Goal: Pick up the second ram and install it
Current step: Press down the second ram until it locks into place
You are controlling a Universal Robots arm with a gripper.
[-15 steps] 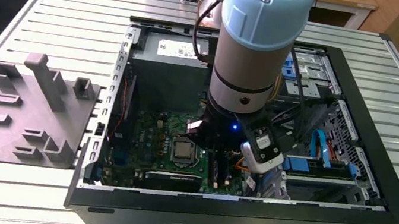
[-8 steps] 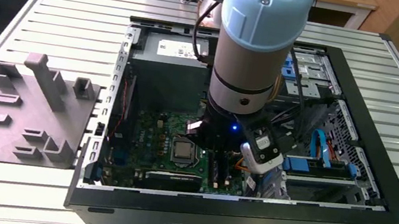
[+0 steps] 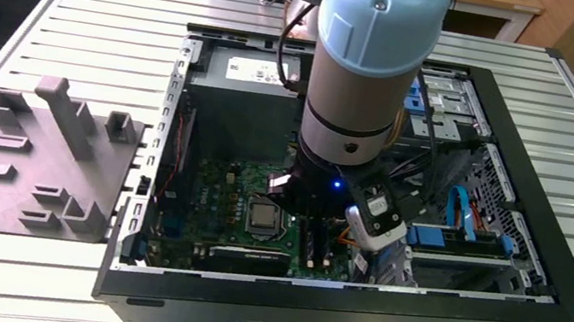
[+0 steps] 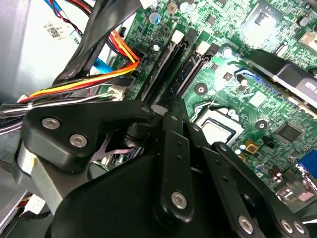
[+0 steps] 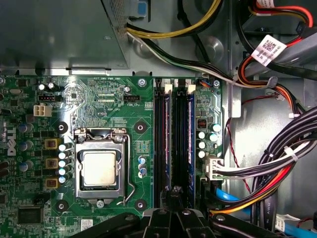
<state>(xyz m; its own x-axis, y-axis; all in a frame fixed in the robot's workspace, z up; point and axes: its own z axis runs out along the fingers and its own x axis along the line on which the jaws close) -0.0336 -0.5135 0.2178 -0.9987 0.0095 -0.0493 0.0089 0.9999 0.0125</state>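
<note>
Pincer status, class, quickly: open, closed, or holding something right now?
Pincer: closed; it sits low over the memory slots of the motherboard, and no grasped board can be made out.

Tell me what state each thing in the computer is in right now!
Case: side open, lying flat on the table.
Processor socket: latched, no cooler on it.
Memory slots: boards seated in them.
End effector: low over the memory slots' end.
Gray fixture: nothing on it.
</note>
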